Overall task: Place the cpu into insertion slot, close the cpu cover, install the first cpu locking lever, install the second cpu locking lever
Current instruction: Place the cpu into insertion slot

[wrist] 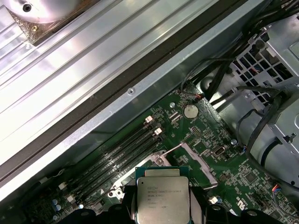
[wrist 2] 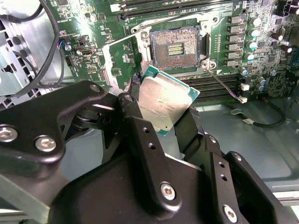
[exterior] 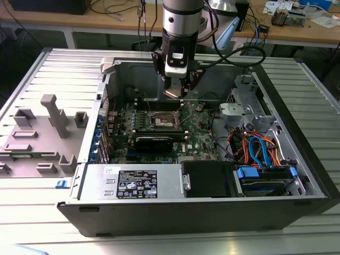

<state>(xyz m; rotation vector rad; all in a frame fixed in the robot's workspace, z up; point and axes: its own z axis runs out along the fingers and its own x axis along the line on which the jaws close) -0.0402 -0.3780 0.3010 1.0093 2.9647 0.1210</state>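
My gripper (exterior: 177, 93) hangs inside the open computer case, just above and behind the insertion slot (exterior: 162, 121). It is shut on the cpu (wrist 2: 166, 99), a flat square chip with a silvery metal top and green edge, held by two opposite sides between the black fingers (wrist 2: 132, 116). In the first wrist view the cpu (wrist: 162, 198) sits between the fingers, metal top facing the camera. The insertion slot (wrist 2: 175, 45) lies bare, its dark centre showing. The cpu cover (wrist 2: 116, 58), a thin silvery frame, stands swung up beside the socket; it also appears in the first wrist view (wrist: 198, 158).
Long black memory slots (wrist: 121, 156) run beside the socket. A black card (exterior: 154, 142) lies nearer the front. The drive cage (exterior: 249, 114) and coloured cables (exterior: 260, 149) fill the exterior view's right. A grey fixture (exterior: 50, 125) stands on the table at the exterior view's left.
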